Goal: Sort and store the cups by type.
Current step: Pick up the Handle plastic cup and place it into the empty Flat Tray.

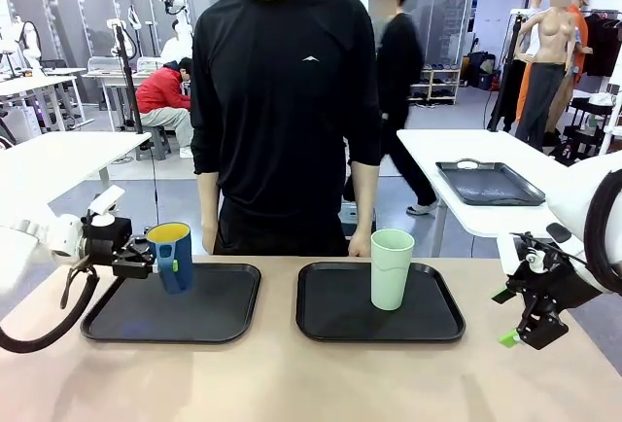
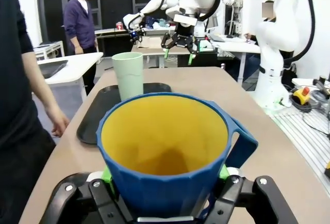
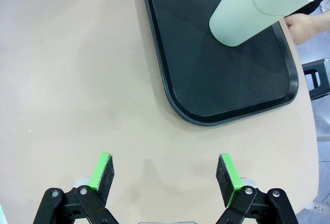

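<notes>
Over on the left, the left gripper (image 1: 146,259) is clamped on the blue cup (image 1: 172,256), holding it upright just above the left tray (image 1: 219,317), not yet set down. Moving across, the green cup (image 1: 391,267) already stands on the right tray (image 1: 335,320), so that half looks done. Far right, the right gripper (image 3: 166,176) hangs with jaws spread wide, empty, over bare table (image 3: 77,79).

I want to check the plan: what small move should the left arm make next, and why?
Probably lower the blue cup onto the left tray and release. The left gripper holds it above that tray, while the green tumbler already stands on the right tray.
</notes>
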